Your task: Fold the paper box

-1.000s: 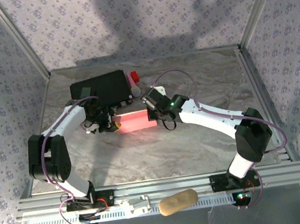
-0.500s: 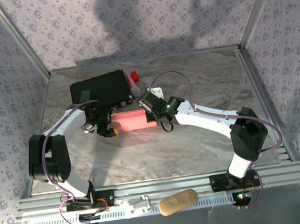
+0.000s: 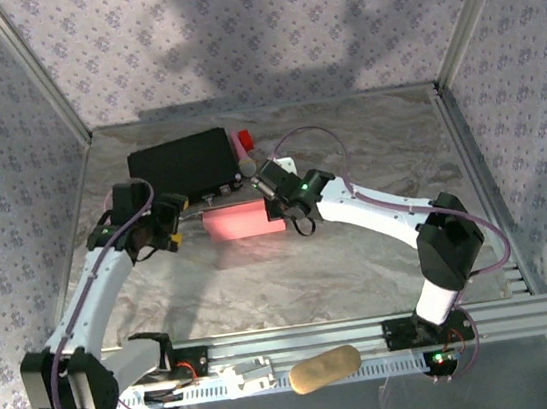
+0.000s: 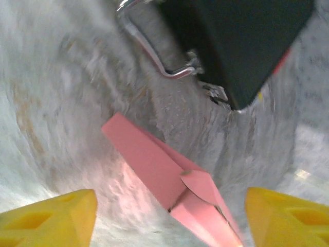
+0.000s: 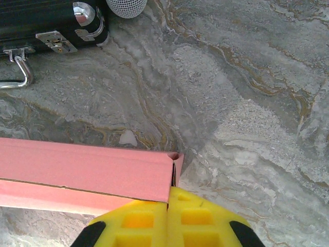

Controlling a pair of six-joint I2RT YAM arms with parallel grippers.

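The pink paper box is held up by its right end over the marble table, just in front of the black box. In the right wrist view its right end has a small flap standing at the corner. My right gripper is shut, and its yellow fingertips hold that end. My left gripper hangs open a little left of the box. In the left wrist view the box's left end sits ahead between the spread yellow fingers, untouched.
The black box has chrome latches and a wire handle on its near side. A red object and a round mesh ball sit by its right end. A tan oval object rests on the front rail. Bare marble lies to the right.
The left gripper has opened, let go of the box's left end and drawn back to the left as its arm swung outward. The right gripper and the box have hardly moved.
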